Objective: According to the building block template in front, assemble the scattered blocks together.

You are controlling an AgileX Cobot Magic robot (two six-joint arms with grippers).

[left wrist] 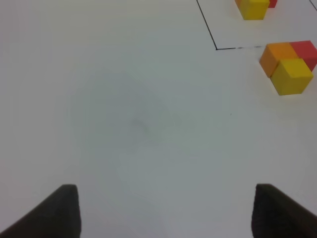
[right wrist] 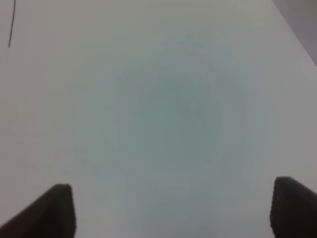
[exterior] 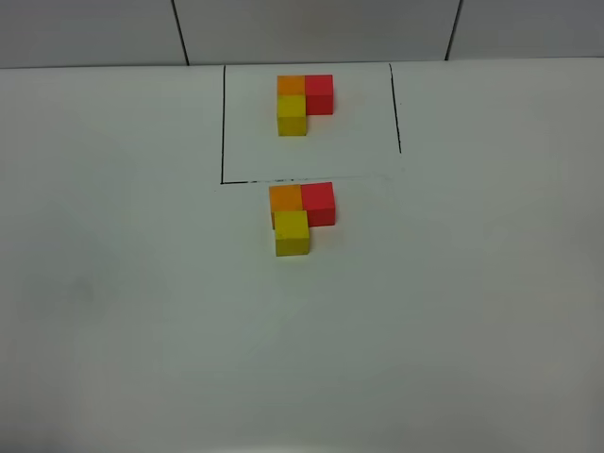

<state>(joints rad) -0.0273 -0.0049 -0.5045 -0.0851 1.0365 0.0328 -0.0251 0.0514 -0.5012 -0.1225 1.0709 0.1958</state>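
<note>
The building block template [exterior: 304,104] is an orange, red and yellow L-cluster inside a thin black drawn rectangle at the far middle of the table. Just in front of the frame, the orange block [exterior: 284,198], red block [exterior: 319,202] and yellow block [exterior: 293,233] touch in the same L shape. The left wrist view shows them too: orange block [left wrist: 277,55], red block [left wrist: 306,51], yellow block [left wrist: 291,76]. My left gripper [left wrist: 166,213] is open over bare table, well away from them. My right gripper [right wrist: 171,213] is open over bare table. Neither gripper appears in the exterior high view.
The white table [exterior: 142,302] ends at a grey tiled wall [exterior: 311,28] behind the template. A short piece of the black frame line [right wrist: 11,25] shows at the edge of the right wrist view.
</note>
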